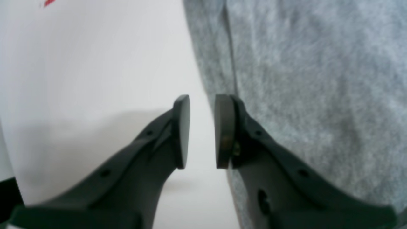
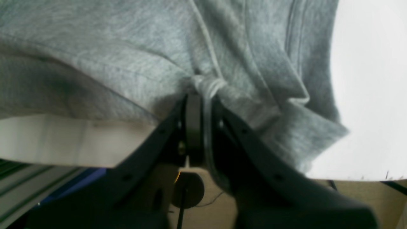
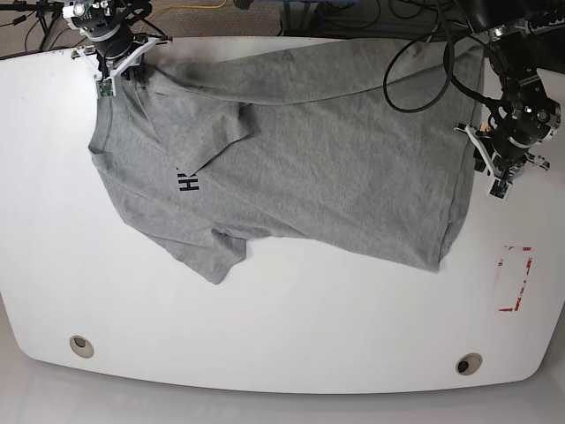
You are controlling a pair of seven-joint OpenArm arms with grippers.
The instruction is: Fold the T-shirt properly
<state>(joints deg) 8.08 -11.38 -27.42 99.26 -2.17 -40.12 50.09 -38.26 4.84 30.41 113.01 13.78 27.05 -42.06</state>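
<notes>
T-shirt [image 3: 300, 150]: the grey T-shirt lies spread on the white tabletop [image 3: 265, 327], partly crumpled, with one part folded over the chest so that only some of the black letters [image 3: 187, 182] show.
Right jaws [image 2: 198, 95]: they are pressed together on a bunched piece of the T-shirt's edge; in the right wrist view the cloth is pinched between the two pads and gathers into folds just in front of them.
Right jaws, place: they hold the shirt's corner near the tabletop's edge, and the cloth spreads away from them.
Left jaws [image 1: 202, 130]: they stand a little apart, with a clear gap between the pads and nothing inside it.
Left jaws, place: one pad [image 1: 224, 130] is just beside the T-shirt's side edge, the other is over bare tabletop; whether the pad touches the cloth I cannot tell.
Red marking [image 3: 515, 278]: it is on the tabletop, well apart from the left jaws and from the shirt.
</notes>
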